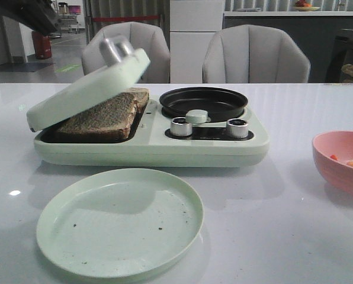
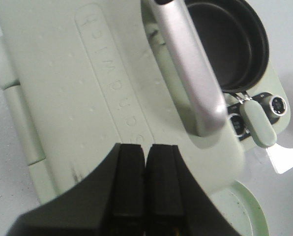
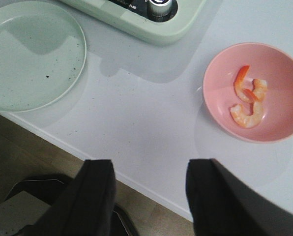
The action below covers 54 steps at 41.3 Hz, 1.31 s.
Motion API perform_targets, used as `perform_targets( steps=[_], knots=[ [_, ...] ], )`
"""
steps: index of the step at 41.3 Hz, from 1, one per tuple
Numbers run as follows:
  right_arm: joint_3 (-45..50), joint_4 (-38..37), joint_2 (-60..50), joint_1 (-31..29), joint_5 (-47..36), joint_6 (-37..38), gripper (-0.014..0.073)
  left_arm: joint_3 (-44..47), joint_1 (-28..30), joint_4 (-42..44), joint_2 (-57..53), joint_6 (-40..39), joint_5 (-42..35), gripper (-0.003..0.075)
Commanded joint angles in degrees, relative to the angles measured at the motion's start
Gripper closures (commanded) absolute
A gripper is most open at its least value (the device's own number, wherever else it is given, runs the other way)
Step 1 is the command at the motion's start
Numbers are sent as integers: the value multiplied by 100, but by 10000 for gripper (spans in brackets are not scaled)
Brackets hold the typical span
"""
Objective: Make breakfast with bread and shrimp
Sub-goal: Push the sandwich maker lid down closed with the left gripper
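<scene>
looking forward over the table, i am seeing the bread (image 1: 108,114) lying in the sandwich bay of the breakfast maker (image 1: 150,145), its lid (image 1: 87,89) tilted partly open above the slices, so i am judging the bread step well underway. the black pan (image 1: 203,102) beside it is sitting empty, the green plate (image 1: 119,222) in front is bare but for crumbs, and the pink bowl (image 1: 340,161) is standing well apart at my right. from my left wrist, my left gripper (image 2: 144,182) is hovering over the lid with its fingers pressed together on nothing, near the silver handle (image 2: 188,69). from my right wrist, my right gripper (image 3: 149,196) is hanging near the table edge with fingers spread apart, and the shrimp (image 3: 248,98) are waiting in the bowl, so cooking them and plating are remaining, i reckon.
</scene>
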Motion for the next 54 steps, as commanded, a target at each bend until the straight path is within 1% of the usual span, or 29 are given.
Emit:
perform_targets(
  steps=[1, 6, 14, 19, 23, 26, 31, 39, 47, 54],
  knots=[
    [-142, -15, -46, -26, -290, -5, 151, -10, -403, -68, -671, 28, -207, 622],
    [-142, -15, -46, -26, -290, -5, 151, 443, -964, 134, -1190, 37, -503, 622],
    [-142, -15, -46, -26, -290, -5, 151, 1362, -2082, 803, -2023, 37, -1097, 621],
    [-142, -15, -46, -26, -290, -5, 151, 1910, -2767, 1024, -2497, 37, -1213, 622],
    [-142, -15, -46, -26, -290, -5, 151, 2309, -3181, 1024, -2805, 37, -1390, 622],
    [-142, -15, -46, -26, -290, -5, 151, 2652, -3456, 1024, -3108, 27, -1695, 622],
    [-142, -15, -46, -26, -290, -5, 151, 3119, -3630, 1024, -3558, 27, -1974, 622],
    [-142, -15, -46, -26, -290, -5, 151, 3753, -3630, 1024, -4272, 27, -1936, 622],
    [-142, -15, -46, -26, -290, -5, 151, 4050, -3630, 1024, -4873, 27, -1936, 622],
    [-142, -15, -46, -26, -290, -5, 151, 4089, -3630, 1014, -5001, 27, -1957, 622]
  ],
)
